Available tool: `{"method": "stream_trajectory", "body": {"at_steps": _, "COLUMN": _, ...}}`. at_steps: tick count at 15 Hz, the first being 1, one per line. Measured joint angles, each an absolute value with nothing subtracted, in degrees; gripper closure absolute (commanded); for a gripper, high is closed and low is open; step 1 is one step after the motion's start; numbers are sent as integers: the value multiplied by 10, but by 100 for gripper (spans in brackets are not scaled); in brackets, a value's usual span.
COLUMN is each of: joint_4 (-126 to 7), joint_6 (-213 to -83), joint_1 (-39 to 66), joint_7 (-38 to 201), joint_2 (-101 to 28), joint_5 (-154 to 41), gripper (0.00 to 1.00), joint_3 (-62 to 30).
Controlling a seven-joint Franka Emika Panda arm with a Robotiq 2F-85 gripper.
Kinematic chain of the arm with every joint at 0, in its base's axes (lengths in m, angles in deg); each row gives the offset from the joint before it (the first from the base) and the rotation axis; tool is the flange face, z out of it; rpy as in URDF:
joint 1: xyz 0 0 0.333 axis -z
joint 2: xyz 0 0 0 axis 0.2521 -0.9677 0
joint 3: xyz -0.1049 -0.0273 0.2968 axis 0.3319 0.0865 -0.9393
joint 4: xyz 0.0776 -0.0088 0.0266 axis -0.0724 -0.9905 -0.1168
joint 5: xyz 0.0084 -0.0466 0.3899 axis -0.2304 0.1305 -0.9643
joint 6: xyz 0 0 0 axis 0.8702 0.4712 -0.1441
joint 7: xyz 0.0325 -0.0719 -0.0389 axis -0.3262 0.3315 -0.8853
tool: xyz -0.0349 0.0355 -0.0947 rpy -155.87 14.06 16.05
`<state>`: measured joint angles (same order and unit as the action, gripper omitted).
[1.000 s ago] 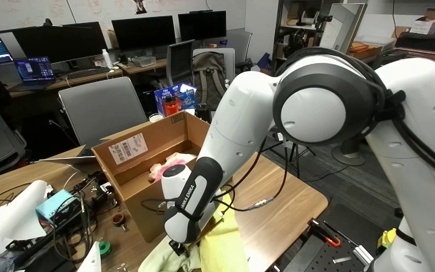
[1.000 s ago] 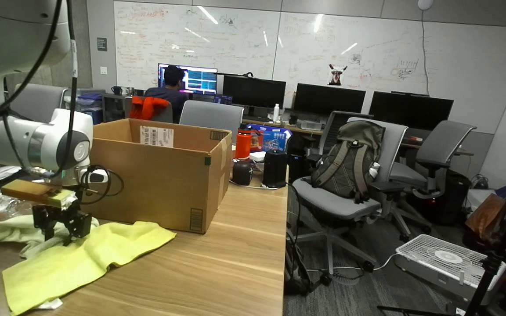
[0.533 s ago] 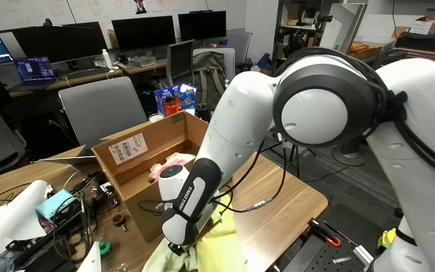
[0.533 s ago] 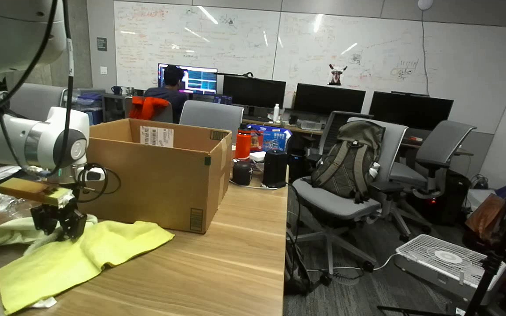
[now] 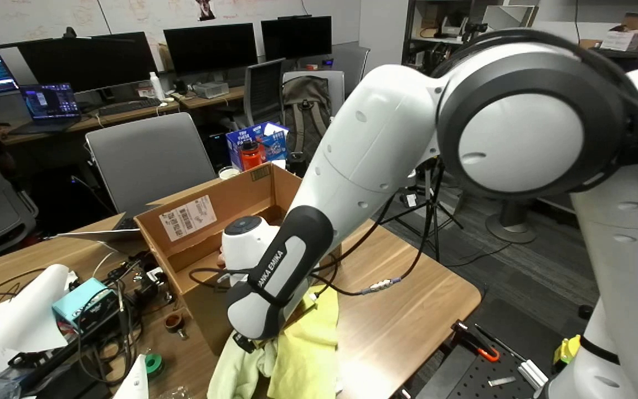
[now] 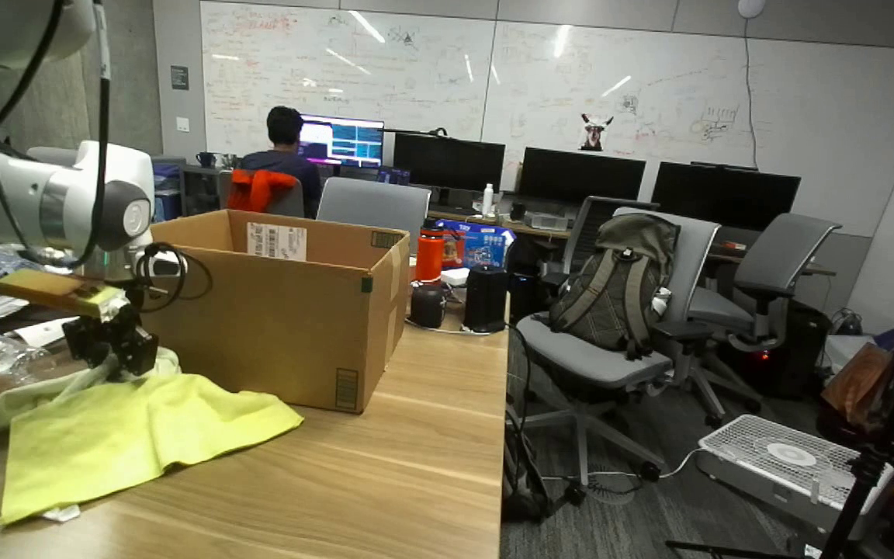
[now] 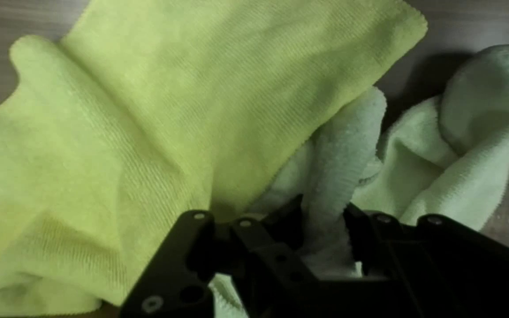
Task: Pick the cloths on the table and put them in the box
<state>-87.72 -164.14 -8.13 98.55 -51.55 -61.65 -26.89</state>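
The pale cloth (image 7: pixel 345 148) is being pinched by the end effector (image 7: pixel 324 216); just beside it the yellow cloth (image 7: pixel 170 123) is lying, partly overlapping. A slow lift above the neighbouring box (image 6: pixel 284 326) before crossing is probably being called for.

Glossy white arm (image 5: pixel 374 127) with dark grey joint ring (image 5: pixel 518 75) encircling a white disc (image 5: pixel 521 143), black cables (image 6: pixel 102 132) and lettering “ANKA EMIKA” (image 5: pixel 272 270); black tool (image 7: pixel 325 225) with pale screw heads (image 7: pixel 152 303).

Your yellow cloth (image 7: pixel 161 132): ribbed, matt; pale green cloth (image 7: pixel 449 185): fuzzy; box (image 6: pixel 261 326): matt cardboard. Your table (image 5: pixel 402 321): smooth, glossy wood grain.
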Motion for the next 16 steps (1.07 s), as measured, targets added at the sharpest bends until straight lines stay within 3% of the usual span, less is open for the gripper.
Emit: {"method": "stream_trajectory", "body": {"at_steps": 16, "joint_4": -894, "joint_6": -1479, "joint_1": -85, "joint_7": 1133, "joint_2": -266, "joint_5": -475, "gripper": 97, "joint_3": -271}}
